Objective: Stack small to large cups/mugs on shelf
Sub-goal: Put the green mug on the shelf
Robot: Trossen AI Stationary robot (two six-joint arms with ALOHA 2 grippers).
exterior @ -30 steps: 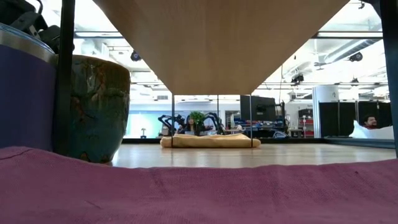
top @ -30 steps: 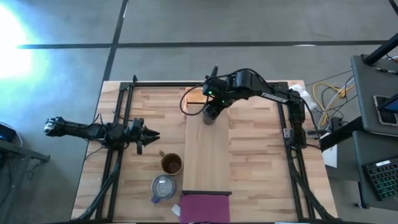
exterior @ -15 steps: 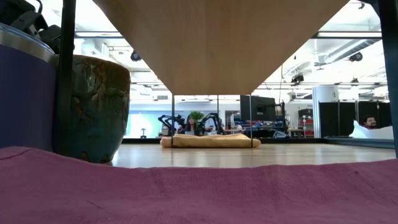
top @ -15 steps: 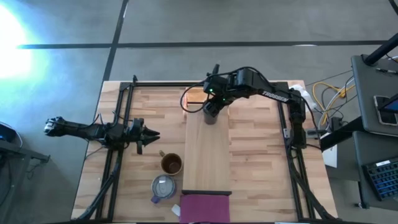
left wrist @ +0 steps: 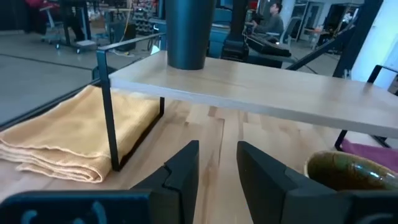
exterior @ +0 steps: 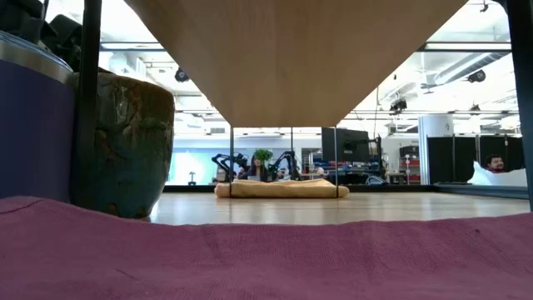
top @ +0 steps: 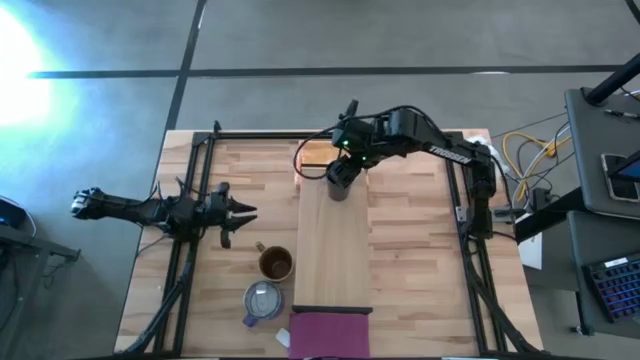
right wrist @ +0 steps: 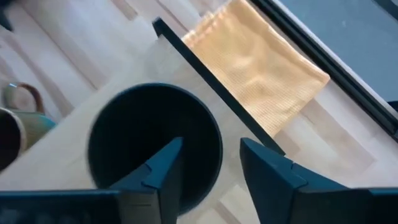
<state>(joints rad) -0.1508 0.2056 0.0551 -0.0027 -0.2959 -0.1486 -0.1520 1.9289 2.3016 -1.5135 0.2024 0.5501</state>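
Note:
The small dark cup [top: 338,184] stands upright on its base at the far end of the light-wood shelf [top: 335,250]; it also shows in the left wrist view [left wrist: 186,34]. My right gripper [right wrist: 211,168] is open just above it, one finger over the cup's mouth [right wrist: 155,140] and one outside its rim. The brown mug [top: 276,263] and the grey-blue mug [top: 262,300] stand on the table left of the shelf. My left gripper [top: 246,212] is open and empty above the table, left of the shelf. My right gripper straddles the far side of the cup's rim [right wrist: 214,140] from above, pointing down. I cannot tell whether either finger touches it. The cup stands upright on the shelf.
A folded yellow cloth [top: 314,154] lies on the table just beyond the shelf's far end. A magenta cloth [top: 330,335] lies at the shelf's near end. The shelf's thin black legs [left wrist: 109,112] stand at its ends, and the black frame rails [top: 195,190] run along the table's sides.
My right gripper has risen a little. The dark cup has stayed in place on the shelf.

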